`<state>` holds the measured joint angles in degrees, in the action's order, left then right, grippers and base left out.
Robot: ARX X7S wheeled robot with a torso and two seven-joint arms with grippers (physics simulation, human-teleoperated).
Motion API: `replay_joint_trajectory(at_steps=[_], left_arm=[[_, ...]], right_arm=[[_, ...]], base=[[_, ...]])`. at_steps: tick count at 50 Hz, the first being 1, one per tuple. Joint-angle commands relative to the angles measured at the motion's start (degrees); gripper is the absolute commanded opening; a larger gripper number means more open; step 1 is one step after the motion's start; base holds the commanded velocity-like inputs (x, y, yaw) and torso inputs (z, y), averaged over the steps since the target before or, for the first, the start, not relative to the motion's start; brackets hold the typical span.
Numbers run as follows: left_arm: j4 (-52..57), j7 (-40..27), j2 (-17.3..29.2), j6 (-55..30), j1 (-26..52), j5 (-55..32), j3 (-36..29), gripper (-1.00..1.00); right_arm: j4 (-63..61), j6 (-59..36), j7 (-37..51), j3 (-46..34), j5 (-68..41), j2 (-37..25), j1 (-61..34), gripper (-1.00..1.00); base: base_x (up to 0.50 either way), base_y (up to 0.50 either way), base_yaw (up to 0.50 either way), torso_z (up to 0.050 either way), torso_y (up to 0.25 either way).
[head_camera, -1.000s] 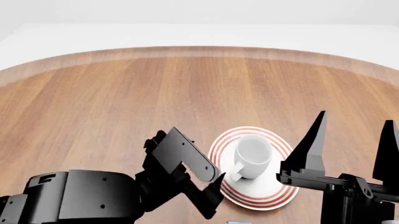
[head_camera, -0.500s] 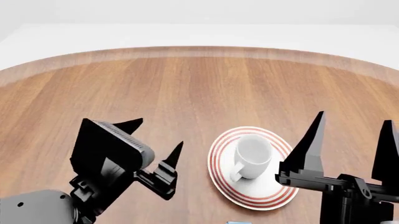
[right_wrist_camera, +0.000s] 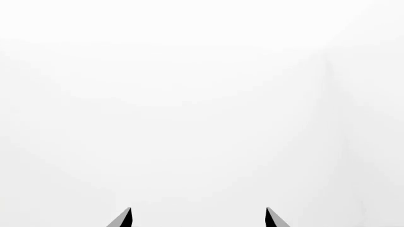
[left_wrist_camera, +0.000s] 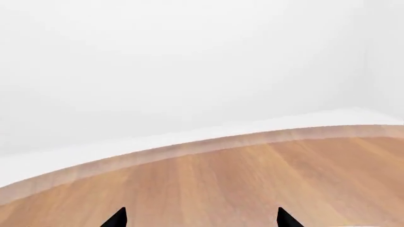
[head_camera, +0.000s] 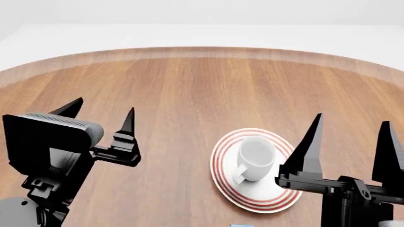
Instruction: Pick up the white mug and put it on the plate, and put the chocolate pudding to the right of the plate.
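The white mug point(head_camera: 254, 158) stands upright on the plate point(head_camera: 260, 202), its handle towards me, in the head view. A thin light-blue sliver at the bottom edge below the plate looks like the top of the chocolate pudding point(head_camera: 240, 225); the rest is out of view. My left gripper point(head_camera: 105, 105) is open and empty, raised well to the left of the plate. My right gripper point(head_camera: 351, 119) is open and empty, just right of the plate. The left wrist view shows its open gripper point(left_wrist_camera: 200, 217) over bare wood. The right wrist view shows its open gripper point(right_wrist_camera: 198, 217) against plain white.
The round wooden table point(head_camera: 189, 85) stretches far ahead to a curved far edge point(left_wrist_camera: 189, 147). White floor and wall lie beyond it. No other objects show on the wood.
My left arm swung away from the plate's left side, out to the left and up, its fingers now pointing away. The right gripper barely shifted. The mug stayed on the plate.
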<state>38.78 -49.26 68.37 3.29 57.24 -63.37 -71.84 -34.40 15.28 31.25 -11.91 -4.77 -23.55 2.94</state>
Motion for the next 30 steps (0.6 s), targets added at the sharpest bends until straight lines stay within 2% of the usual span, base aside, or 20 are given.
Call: replay_joint_trajectory(at_steps=[1, 9, 13, 25, 28, 30], left_arm=[[-1.2, -4.5, 0.0, 3.1, -1.7, 2.2, 1.0, 1.0], [-1.2, -4.9, -0.3, 2.4, -1.5, 2.7, 1.0, 1.0], [-0.9, -5.1, -0.4, 1.9, -1.2, 3.0, 1.0, 1.0], [-0.1, -5.3, -0.4, 1.2, -1.0, 3.0, 1.1, 1.0], [-0.4, -5.1, -0.7, 0.9, -0.8, 2.8, 1.1, 1.0], [-0.1, -5.1, -0.6, 0.7, -0.6, 2.6, 1.2, 1.0]], right_arm=[[-0.9, -2.4, -0.1, -0.4, -0.6, -0.4, -0.2, 1.0], [-2.4, -4.5, 0.5, 0.0, -0.3, -0.8, -0.1, 1.0], [-5.6, -8.5, 1.1, 0.4, -0.6, -1.2, 0.0, 1.0], [-22.4, -37.2, 5.4, -2.8, -8.3, -0.3, -1.9, 1.0], [-25.5, -45.7, 8.5, -4.2, -10.0, -0.5, -3.6, 1.0], [-25.6, -48.2, 17.2, -8.0, -14.2, -5.4, -6.3, 1.0]], base=[[0.0, 0.0, 0.0, 0.0, 0.0], [0.0, 0.0, 0.0, 0.0, 0.0], [0.0, 0.0, 0.0, 0.0, 0.0], [0.0, 0.0, 0.0, 0.0, 0.0], [0.0, 0.0, 0.0, 0.0, 0.0], [0.0, 0.0, 0.0, 0.0, 0.0]])
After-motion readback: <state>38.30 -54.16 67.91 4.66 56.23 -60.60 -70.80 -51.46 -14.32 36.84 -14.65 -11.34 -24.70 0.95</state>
